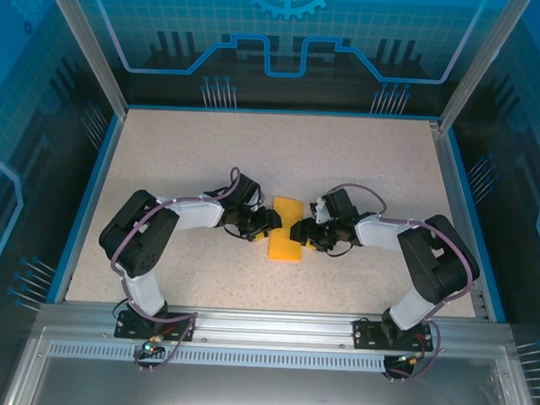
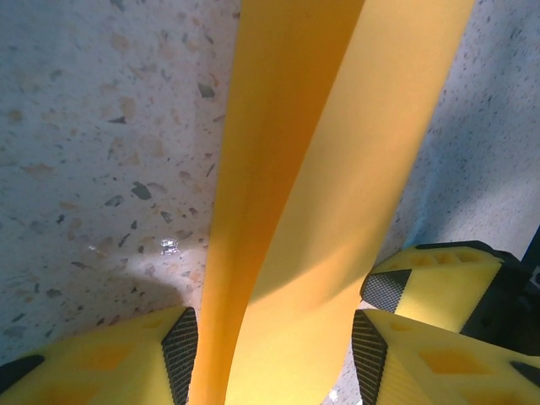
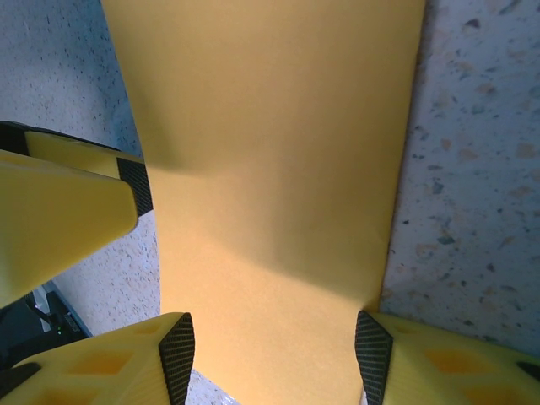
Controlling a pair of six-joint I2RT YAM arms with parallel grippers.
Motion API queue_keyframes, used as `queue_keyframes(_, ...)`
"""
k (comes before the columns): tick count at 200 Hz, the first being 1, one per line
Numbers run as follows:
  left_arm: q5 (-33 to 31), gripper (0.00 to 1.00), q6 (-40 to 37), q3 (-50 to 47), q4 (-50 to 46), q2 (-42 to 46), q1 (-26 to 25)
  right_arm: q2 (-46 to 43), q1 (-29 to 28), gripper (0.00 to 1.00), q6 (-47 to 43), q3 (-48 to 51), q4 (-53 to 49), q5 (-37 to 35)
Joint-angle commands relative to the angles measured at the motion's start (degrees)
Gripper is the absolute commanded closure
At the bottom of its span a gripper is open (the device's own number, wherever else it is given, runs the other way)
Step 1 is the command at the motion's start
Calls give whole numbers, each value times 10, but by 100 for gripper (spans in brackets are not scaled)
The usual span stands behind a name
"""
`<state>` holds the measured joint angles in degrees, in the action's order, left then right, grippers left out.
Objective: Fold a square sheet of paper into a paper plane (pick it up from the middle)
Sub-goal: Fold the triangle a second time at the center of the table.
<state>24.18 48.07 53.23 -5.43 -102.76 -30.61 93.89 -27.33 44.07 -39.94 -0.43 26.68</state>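
The square sheet of paper [image 1: 284,246] is orange-yellow and shows from above as a narrow upright strip on the table's middle. My left gripper [image 1: 269,222] meets it from the left and my right gripper [image 1: 297,231] from the right, tips almost touching over it. In the left wrist view the paper [image 2: 321,169] is bowed with a lengthwise ridge and runs between the half-open jaws of the left gripper [image 2: 274,342]. In the right wrist view the paper [image 3: 270,152] lies flatter. It spans the gap of the right gripper [image 3: 274,350], its right edge at the right pad [image 3: 374,350].
The speckled table [image 1: 182,163] is bare around the paper. Blue rails [image 1: 91,186] and see-through walls close it in on three sides. A finger of the right gripper [image 2: 430,278] shows in the left wrist view, and a finger of the left gripper [image 3: 59,211] in the right wrist view.
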Motion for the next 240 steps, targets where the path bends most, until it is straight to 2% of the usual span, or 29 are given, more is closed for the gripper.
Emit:
queue_keyframes(1,28,45,6,18,12,-13,-6,21,11,43,0,20,-12,-21)
queue_keyframes(89,39,56,17,15,38,-11,-9,17,11,43,4,21,4,-9)
queue_keyframes(144,33,71,25,19,42,-8,-8,-81,7,33,-61,13,-17,-22)
queue_keyframes(161,26,76,23,20,37,-5,-7,-120,-14,27,-102,6,-52,-63)
queue_keyframes(183,26,79,23,21,35,-6,-8,-164,-71,23,-158,-3,-92,-141)
queue_keyframes(202,27,81,23,24,34,-5,-8,-177,-131,24,-197,-14,-125,-239)
queue_keyframes(240,27,81,24,31,28,-7,-7,-151,-258,25,-280,-8,-109,-388)
